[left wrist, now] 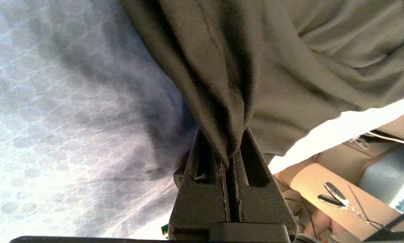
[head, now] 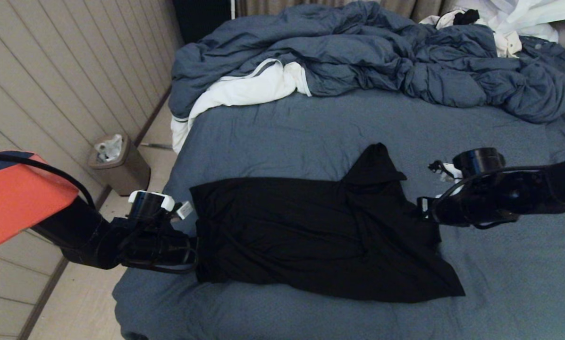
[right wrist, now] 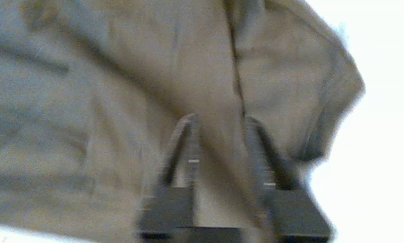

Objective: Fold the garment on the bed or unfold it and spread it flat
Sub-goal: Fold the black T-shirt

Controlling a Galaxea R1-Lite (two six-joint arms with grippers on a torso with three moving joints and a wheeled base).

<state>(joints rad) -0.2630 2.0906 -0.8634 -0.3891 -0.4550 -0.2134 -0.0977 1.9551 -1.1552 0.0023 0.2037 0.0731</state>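
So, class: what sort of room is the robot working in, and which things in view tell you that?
Most likely a bedroom. A wide bed with a slate-blue sheet fills the view, a rumpled blue duvet lies at its far end, and a black T-shirt is spread on it.

Your right gripper (right wrist: 218, 119) stands with its fingers (right wrist: 183, 141) parted over creased garment (right wrist: 120, 101) fabric, a seam running between them. Contact cannot be confirmed.
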